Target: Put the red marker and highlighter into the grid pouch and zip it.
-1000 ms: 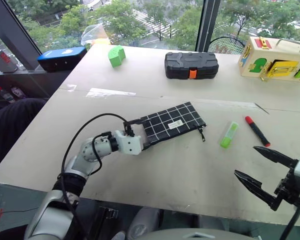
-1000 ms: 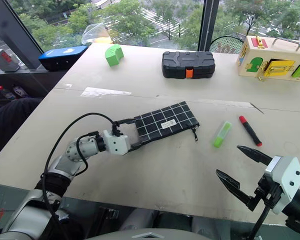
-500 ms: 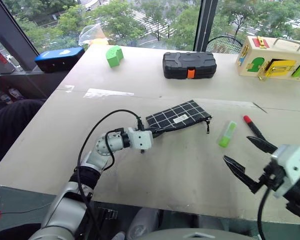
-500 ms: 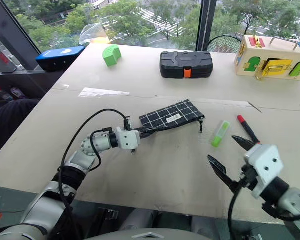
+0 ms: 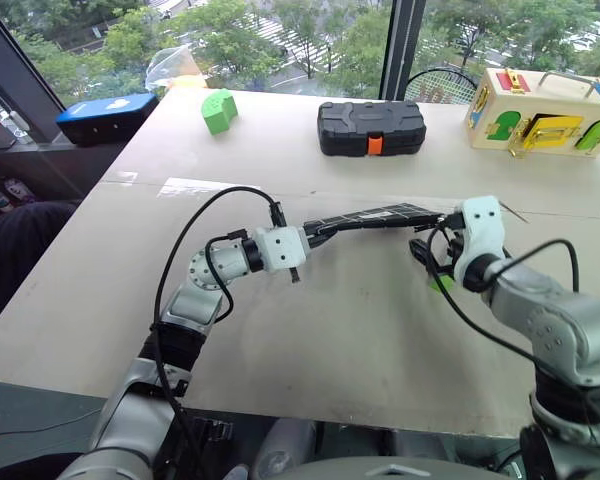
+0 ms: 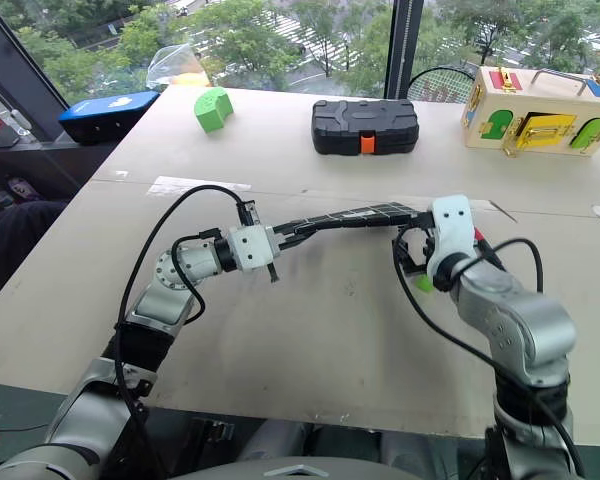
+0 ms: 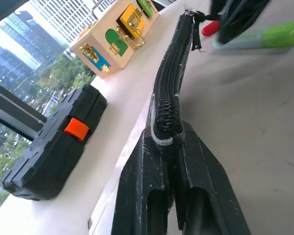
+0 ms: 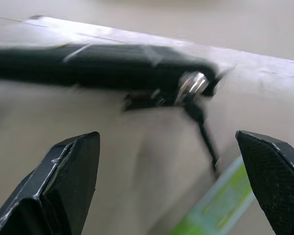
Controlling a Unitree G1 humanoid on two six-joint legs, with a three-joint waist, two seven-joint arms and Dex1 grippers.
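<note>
Left pincer [image 7: 172, 161] pinched on grid pouch [image 5: 380, 215] end, held edge-on above table [image 5: 310, 340]. Right pincer [image 8: 171, 181] spread at zipper cord [image 8: 203, 128], 3 o'clock end. Fabric judged light, limp; cord best grasped.

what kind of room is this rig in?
Probably a lab or test space in an upper-floor office: a plain work table stands against big windows looking down on treetops and a street. On the table sit practice props, a wooden latch box and a black hard case.
</note>
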